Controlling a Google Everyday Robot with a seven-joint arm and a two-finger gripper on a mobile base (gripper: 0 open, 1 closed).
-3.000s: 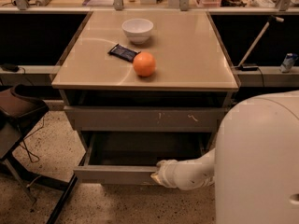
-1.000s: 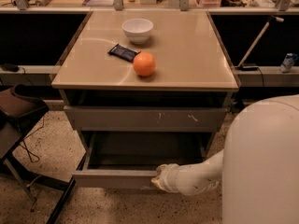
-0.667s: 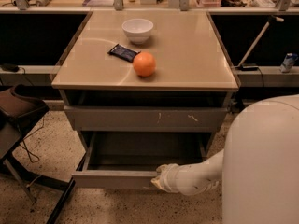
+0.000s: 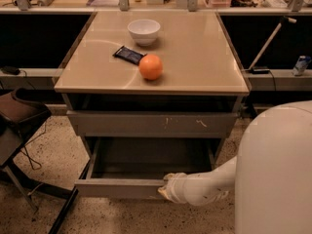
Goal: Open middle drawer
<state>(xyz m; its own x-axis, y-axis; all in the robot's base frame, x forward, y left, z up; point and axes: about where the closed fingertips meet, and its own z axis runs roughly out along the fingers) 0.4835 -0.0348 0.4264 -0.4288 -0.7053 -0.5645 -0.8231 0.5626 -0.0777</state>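
Count on the tabletop (image 4: pixel 195 57): one white bowl (image 4: pixel 144 31) at the far side, one dark packet (image 4: pixel 128 54) just near of it, and one orange (image 4: pixel 150 67) just right of the packet, close to it. You see two drawer fronts below the tabletop. The upper is the larger front with white scratch marks (image 4: pixel 122 124). Below it, the middle drawer (image 4: pixel 122 188) stands pulled out toward the near side, with its grey box interior exposed.

Your one end effector (image 4: pixel 165 188) sits against the near front of the middle drawer, right of that front's centre, at the end of the white arm (image 4: pixel 204 186) that reaches in from the right. Whether it is clenched on the front or released cannot be told.

Surroundings: the white robot body (image 4: pixel 275 169) fills the near right corner and hides the floor there. One brown chair (image 4: pixel 19 112) stands at the left, apart from the cabinet. One can (image 4: pixel 302 65) rests on a ledge at the far right.
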